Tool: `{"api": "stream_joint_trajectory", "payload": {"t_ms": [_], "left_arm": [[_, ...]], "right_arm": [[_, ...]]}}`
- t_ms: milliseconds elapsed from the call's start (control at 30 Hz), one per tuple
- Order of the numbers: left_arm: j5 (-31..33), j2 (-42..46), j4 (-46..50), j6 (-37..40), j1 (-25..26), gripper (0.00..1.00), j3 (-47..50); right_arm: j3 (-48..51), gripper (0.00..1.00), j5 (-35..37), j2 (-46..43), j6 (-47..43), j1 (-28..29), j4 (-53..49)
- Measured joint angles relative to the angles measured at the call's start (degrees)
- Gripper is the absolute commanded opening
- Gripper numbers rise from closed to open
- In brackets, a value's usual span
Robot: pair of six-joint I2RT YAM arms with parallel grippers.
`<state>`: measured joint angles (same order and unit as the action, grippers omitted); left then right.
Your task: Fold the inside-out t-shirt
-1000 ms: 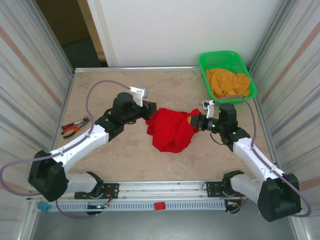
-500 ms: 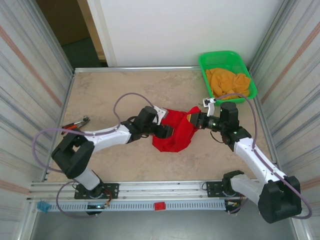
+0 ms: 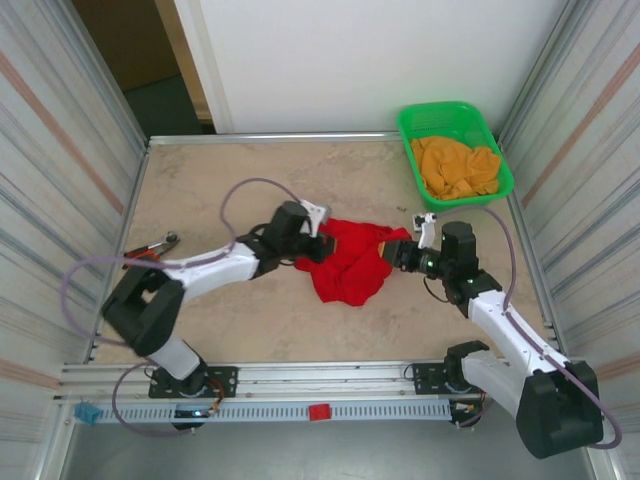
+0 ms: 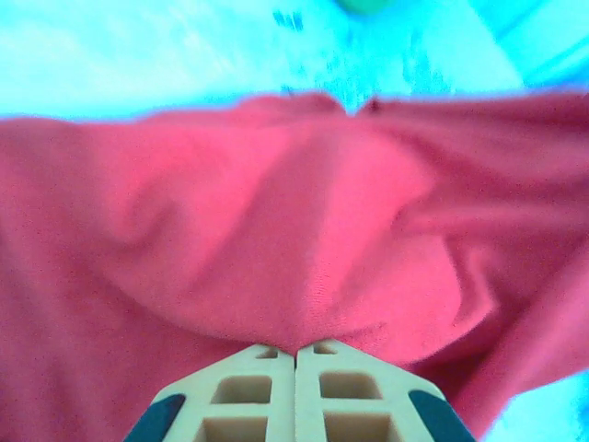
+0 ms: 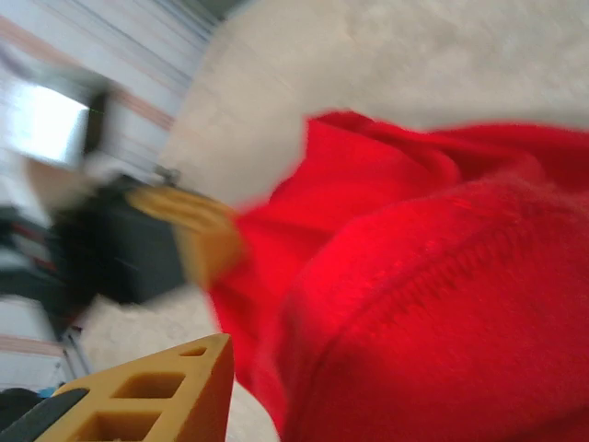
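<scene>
We see the left gripper [image 4: 295, 354] with its fingers pressed together against a fold of the red t-shirt [image 3: 350, 262], which lies bunched in the middle of the table [image 3: 250, 180]. We cannot tell whether cloth is pinched. The right gripper [image 3: 403, 256] meets the shirt's right edge. Blur and fabric hide one finger, so its opening is unclear. A green basket [image 3: 437, 110] holding orange cloth [image 3: 455, 165] stands far right, and pliers [image 3: 150, 250] lie at the left.

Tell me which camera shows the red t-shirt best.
The top external view: the whole t-shirt shows there, crumpled on the table. The left wrist view gives a close-up of wrinkled red fabric; the right wrist view, a blurred red bulge of it.
</scene>
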<state>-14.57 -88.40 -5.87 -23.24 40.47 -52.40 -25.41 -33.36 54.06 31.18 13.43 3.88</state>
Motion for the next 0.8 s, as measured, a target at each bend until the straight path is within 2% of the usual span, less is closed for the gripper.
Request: {"api": "stream_joint_trajectory", "payload": {"t_ms": [33,67,167,200,267,333,467,533,600,700,800], "left_arm": [[-0.5,3.4,0.1,-0.6,-1.8,0.0,1.0],[-1.1,6.1,-0.1,-1.1,-3.4,0.0,1.7],[-3.7,12.6,-0.5,-2.9,-7.6,0.0,3.3],[-4.5,13.8,-0.5,-3.4,-8.3,0.0,3.7],[-6.7,16.0,-1.2,-4.7,-9.7,0.0,5.2],[-8.7,17.2,-1.9,-6.2,-11.0,0.0,6.5],[-11.0,18.6,-2.1,-8.2,-13.3,0.0,7.2],[-12.0,19.3,-2.1,-8.7,-13.5,0.0,7.0],[-13.2,19.4,-1.8,-8.8,-13.5,0.0,6.2],[-15.0,19.4,-1.3,-8.8,-13.5,0.0,4.7],[-16.4,19.4,-0.3,-8.7,-13.5,0.0,3.1]], "right_arm": [[1.3,0.06,0.7,0.0,0.1,-0.1,0.2],[2.4,0.01,1.3,0.2,0.1,-0.4,0.2],[3.6,0.02,2.7,1.3,0.1,-0.4,0.2],[3.6,0.07,3.1,1.5,0.1,-0.4,0.3],[3.5,0.4,4.1,1.6,-0.1,-0.4,0.1],[2.8,0.51,5.8,1.6,-0.3,-0.4,-2.1],[0.0,0.64,8.3,-1.6,-1.4,0.4,-7.8],[-2.9,0.7,10.3,-4.4,-2.3,3.0,-10.6],[-6.3,0.71,12.0,-5.4,-3.5,6.4,-11.5],[-12.6,0.72,14.3,-1.7,-6.6,12.2,-11.6],[-19.3,0.73,15.9,7.2,-10.9,17.2,-11.4]]}}
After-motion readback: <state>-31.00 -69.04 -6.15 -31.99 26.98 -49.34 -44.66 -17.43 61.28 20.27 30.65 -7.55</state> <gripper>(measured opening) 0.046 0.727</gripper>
